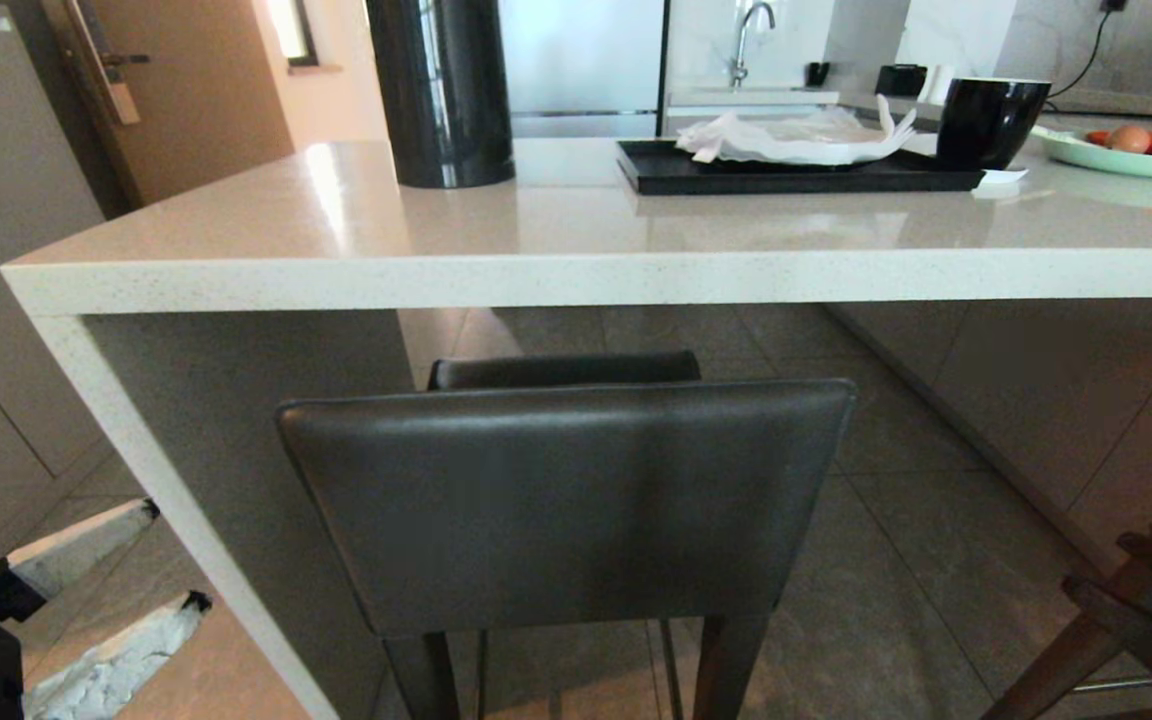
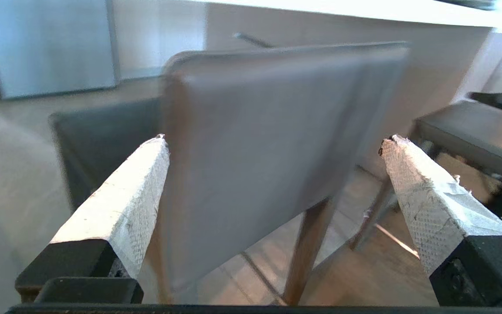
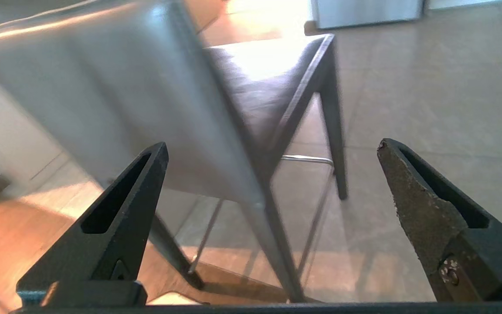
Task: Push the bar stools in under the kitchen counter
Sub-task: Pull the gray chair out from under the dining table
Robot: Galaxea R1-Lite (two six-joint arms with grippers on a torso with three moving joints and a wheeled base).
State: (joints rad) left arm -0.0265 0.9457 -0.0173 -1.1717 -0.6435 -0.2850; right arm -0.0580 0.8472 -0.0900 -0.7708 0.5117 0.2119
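The near bar stool (image 1: 566,500) stands square in front of the camera, its dark grey leather backrest facing the robot and rising almost to the front edge of the kitchen counter (image 1: 576,275); its seat reaches in under the slab, just right of the thick side leg. Behind it, further under the counter, the top of a second dark backrest (image 1: 564,370) shows, which looks like another stool on the far side, though little of it is visible. At the lower right edge another dark wooden stool (image 1: 1126,620) pokes into the head view, well out from the counter. The left gripper (image 2: 273,139) is spread wide, its two white-wrapped fingers (image 2: 124,205) standing to either side of the near stool's backrest, apart from it and holding nothing; in the head view its fingers appear low on the left. The right gripper (image 3: 273,146) is likewise wide open, its dark fingers (image 3: 116,218) framing the backrest and seat edge without touching them. On the counter stand a tall black cylinder (image 1: 441,90), a black tray (image 1: 796,170) with crumpled white paper, a black cup (image 1: 991,120) and a green plate (image 1: 1126,155).
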